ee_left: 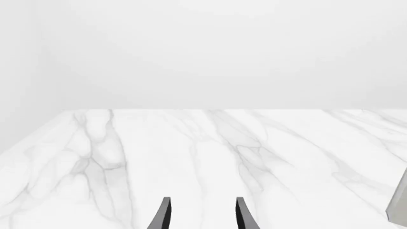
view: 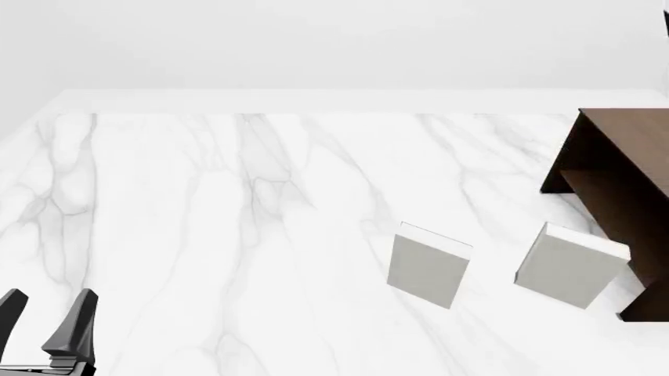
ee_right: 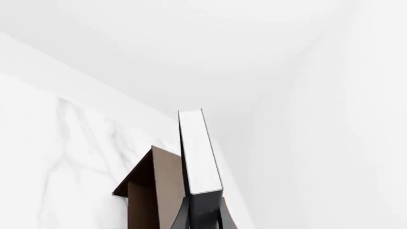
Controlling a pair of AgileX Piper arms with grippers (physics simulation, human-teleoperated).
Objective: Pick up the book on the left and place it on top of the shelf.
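In the right wrist view, my right gripper (ee_right: 203, 218) is shut on the book (ee_right: 198, 152), which has a dark cover and white page edges. It holds the book upright in the air, above and beside the dark brown shelf (ee_right: 156, 186). In the front view the shelf (view: 616, 176) stands at the right edge, and only a dark sliver (view: 666, 23) shows at the top right corner; the book and right gripper are otherwise out of view there. My left gripper (view: 47, 313) is open and empty at the near left, low over the table (ee_left: 202, 215).
Two pale grey-white books stand on the marble table in front of the shelf, one (view: 428, 265) near the middle and one (view: 569, 265) close to the shelf's near end. A grey book edge (ee_left: 399, 205) shows in the left wrist view.
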